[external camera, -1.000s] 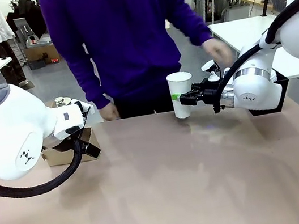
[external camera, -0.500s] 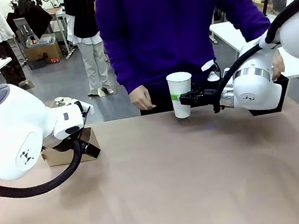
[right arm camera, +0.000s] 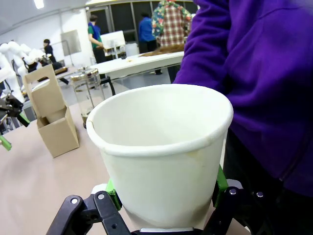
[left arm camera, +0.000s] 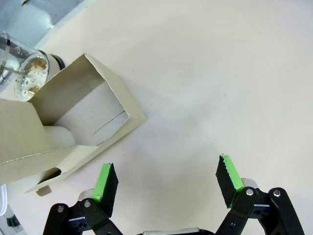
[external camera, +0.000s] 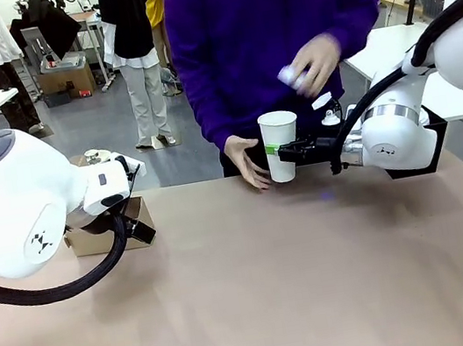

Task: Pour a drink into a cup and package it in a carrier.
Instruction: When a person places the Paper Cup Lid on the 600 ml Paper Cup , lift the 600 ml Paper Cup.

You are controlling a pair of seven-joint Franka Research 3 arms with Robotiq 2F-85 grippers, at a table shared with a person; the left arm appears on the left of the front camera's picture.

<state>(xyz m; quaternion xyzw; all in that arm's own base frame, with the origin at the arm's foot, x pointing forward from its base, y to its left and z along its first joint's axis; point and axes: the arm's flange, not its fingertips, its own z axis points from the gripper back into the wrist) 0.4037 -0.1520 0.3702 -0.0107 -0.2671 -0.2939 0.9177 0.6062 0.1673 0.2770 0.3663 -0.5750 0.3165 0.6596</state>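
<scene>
Here the right claw (external camera: 275, 151) clamps the cup (external camera: 278, 129); the left claw (left arm camera: 168, 178) gapes wide.

Tan worktop (external camera: 260, 292), mostly bare. Carrier (external camera: 92, 242) sits on it at the far left. Glass press jug (left arm camera: 22, 68) just behind carrier. Cup (external camera: 281, 147) at the far edge, well right of carrier. Black box (external camera: 438, 134) farther right of carrier again.
</scene>
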